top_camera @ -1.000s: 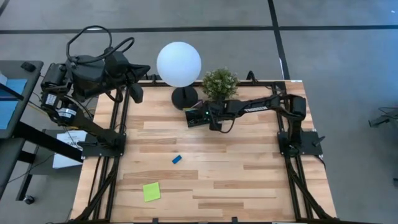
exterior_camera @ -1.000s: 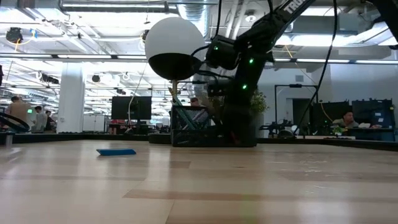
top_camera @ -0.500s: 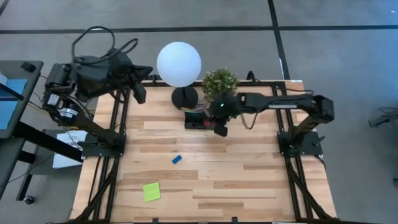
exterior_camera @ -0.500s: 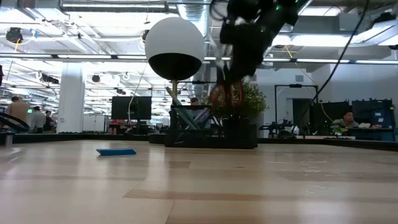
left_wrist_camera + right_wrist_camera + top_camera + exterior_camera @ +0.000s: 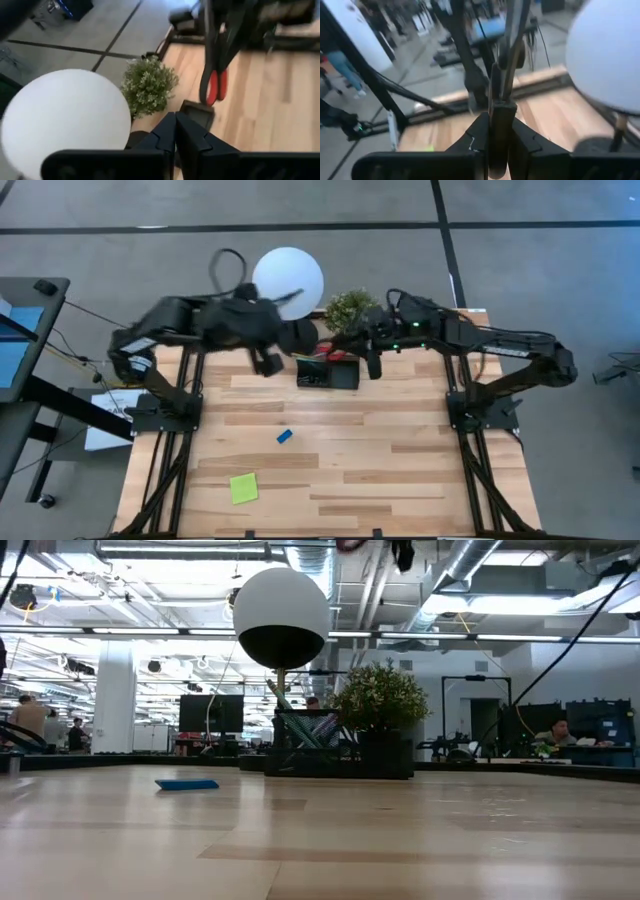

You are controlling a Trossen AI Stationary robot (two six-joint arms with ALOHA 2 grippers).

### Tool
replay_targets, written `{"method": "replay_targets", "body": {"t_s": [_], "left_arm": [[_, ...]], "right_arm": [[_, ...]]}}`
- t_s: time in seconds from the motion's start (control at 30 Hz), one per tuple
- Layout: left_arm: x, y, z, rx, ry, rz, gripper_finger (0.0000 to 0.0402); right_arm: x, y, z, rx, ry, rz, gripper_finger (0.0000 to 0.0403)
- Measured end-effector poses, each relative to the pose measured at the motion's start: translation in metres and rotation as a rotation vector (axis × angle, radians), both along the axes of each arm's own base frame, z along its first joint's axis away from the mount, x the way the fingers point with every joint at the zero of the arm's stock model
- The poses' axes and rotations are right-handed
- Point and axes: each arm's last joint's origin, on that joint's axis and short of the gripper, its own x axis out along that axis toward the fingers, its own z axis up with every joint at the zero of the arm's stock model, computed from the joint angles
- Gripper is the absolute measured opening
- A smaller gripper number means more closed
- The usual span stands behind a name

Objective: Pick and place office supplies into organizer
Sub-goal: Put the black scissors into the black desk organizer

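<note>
The red-handled scissors (image 5: 214,75) are held roughly level by my right gripper (image 5: 373,362), handles to the left, high above the black organizer (image 5: 327,372); only their handle tip (image 5: 350,544) shows at the top of the low view. The organizer holds pens and stands on the table before the plant. My left gripper (image 5: 268,360), shut and empty, hovers left of the organizer, near the lamp base. The blue eraser (image 5: 284,436) and the lime-green sticky pad (image 5: 243,488) lie flat on the table nearer the near edge. My right gripper pinches the scissors by their dark blades (image 5: 506,60) between its two fingers (image 5: 479,134), coming from the right and pointing nearly level, the fingers lying along the blades. The scissors are lifted clear and lie roughly level with the red handles (image 5: 216,86) to the left, above the organizer (image 5: 197,112).
The lamp with its white globe (image 5: 288,280) and the potted plant (image 5: 352,310) stand at the far edge right behind the organizer. People and desks show in the room beyond (image 5: 30,720). Bare wood lies across the table's middle and right (image 5: 420,450).
My right gripper has risen from the organizer, carrying the scissors up until they leave the top of the low view. My left arm has swung from its rest beyond the table's far-left corner, toward the right, to beside the organizer.
</note>
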Motion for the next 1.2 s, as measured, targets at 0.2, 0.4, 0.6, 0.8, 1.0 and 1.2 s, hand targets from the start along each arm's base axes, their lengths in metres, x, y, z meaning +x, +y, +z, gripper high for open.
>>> {"method": "replay_targets", "body": {"t_s": [0.2,0.4,0.6,0.8,1.0,1.2], "left_arm": [[0.043,0.01,-0.027,-0.027,0.112,-0.067,0.0053],[0.067,0.029,-0.048,-0.179,0.16,-0.141,0.012],[0.072,0.037,-0.053,-0.222,0.189,-0.241,0.0168],[0.076,0.039,-0.048,-0.274,0.109,-0.366,0.018],[0.077,0.045,-0.046,-0.303,0.076,-0.393,0.0181],[0.075,0.053,-0.046,-0.327,0.073,-0.386,0.0181]], "right_arm": [[-0.008,0.008,0.011,-0.006,-0.052,0.015,0.0029],[-0.007,0.012,0.01,0.006,-0.045,0.026,0.0029],[-0.009,0.011,0.004,0.0,0.025,0.021,0.003],[-0.009,0.008,0.001,-0.018,0.046,0.014,0.0029],[-0.008,0.008,0.003,-0.025,0.026,0.019,0.0029],[-0.007,0.007,0.007,-0.043,-0.023,0.016,0.003]]}}
